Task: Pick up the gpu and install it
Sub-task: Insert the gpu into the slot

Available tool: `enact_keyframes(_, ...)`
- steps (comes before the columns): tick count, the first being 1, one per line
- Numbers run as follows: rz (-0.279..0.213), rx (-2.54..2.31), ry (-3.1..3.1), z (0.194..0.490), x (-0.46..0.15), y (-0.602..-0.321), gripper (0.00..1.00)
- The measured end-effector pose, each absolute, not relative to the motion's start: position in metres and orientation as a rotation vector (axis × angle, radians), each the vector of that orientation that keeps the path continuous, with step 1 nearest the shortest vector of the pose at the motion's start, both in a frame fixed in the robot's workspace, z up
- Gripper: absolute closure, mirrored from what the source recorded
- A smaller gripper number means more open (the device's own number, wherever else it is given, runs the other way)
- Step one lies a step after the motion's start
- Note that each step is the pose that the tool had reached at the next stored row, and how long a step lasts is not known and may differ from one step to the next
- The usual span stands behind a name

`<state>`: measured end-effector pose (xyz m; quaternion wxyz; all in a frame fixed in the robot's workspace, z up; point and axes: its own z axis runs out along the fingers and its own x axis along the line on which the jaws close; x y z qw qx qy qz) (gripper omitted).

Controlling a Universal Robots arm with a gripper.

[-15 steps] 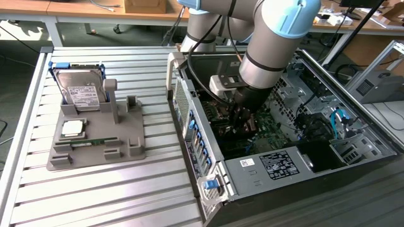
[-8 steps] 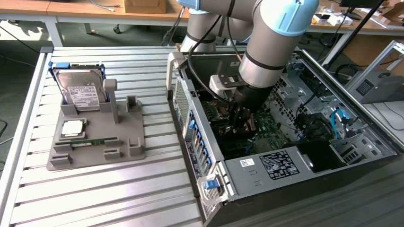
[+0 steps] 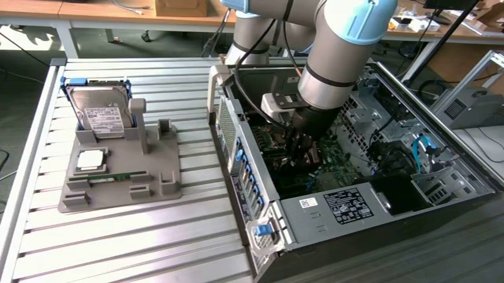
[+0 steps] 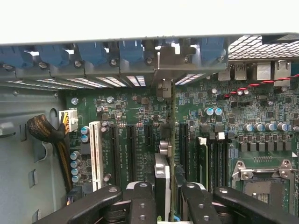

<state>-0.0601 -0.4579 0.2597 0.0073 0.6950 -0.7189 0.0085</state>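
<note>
In the wrist view I see the gpu (image 4: 172, 116) edge-on, a thin card standing upright over the green motherboard (image 4: 135, 107), in line with the black expansion slots (image 4: 132, 149). Its metal end bracket (image 4: 163, 65) reaches the case's rear wall, beside the blue slot clips (image 4: 131, 49). My gripper (image 4: 166, 193) is shut on the gpu, with one black finger on each face of the card. Whether the card's edge sits in a slot is hidden. In the exterior view the gripper (image 3: 303, 144) is low inside the open computer case (image 3: 331, 206).
A grey holder tray (image 3: 162, 183) lies on the slatted table at the exterior view's left, with a silver hard drive (image 3: 102, 115), a processor (image 3: 91, 159) and a green memory stick (image 3: 118, 175). Near the card are a white slot (image 4: 96, 154), a sleeved cable bundle (image 4: 44, 130) and the processor socket (image 4: 264, 182).
</note>
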Motion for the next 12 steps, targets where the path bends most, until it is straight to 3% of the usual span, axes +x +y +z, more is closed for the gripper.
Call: enact_keyframes(12,0.026,2.173,-2.248,0.2641,-0.0573,-0.4579,0.73)
